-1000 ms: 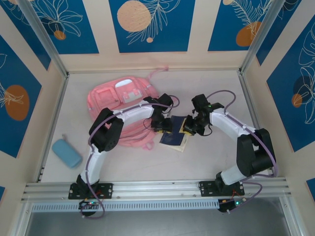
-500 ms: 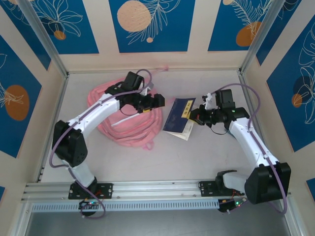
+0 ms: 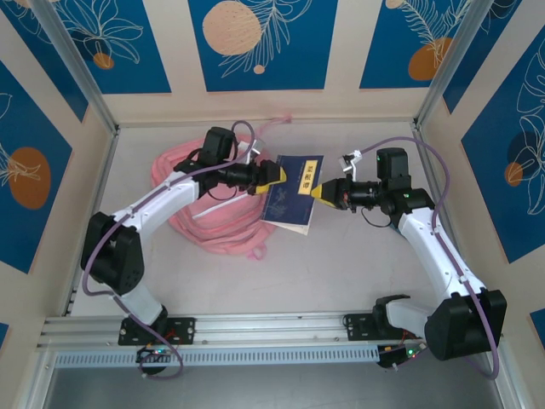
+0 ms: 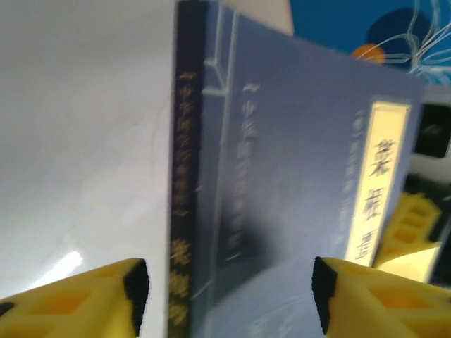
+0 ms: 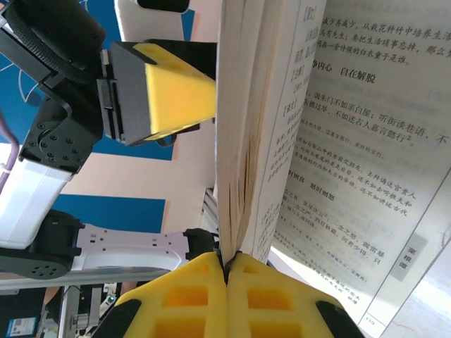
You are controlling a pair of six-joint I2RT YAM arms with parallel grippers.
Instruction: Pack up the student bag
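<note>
**A:** Status on the pack?

**B:** Nothing was in yet, by my read. The student bag (image 3: 220, 225) lay crumpled on the table (image 3: 341, 273), left of centre, partly under my left arm. I couldn't make out an open pocket from the top camera.

**A:** And the book?

**B:** The book (image 3: 288, 194) looked lifted, just right of the bag. My right gripper (image 3: 326, 192) was clamped on its page edge, and some pages hung loose. My left gripper (image 3: 274, 175) had its fingers spread at the spine side, gripping nothing.

**A:** Room to move?

**B:** There was bare table near and to the right, and the back wall sat close behind the bag. I judged the tight spot was the left fingers against the book corner. What was left: find an opening and feed the book in.
</note>
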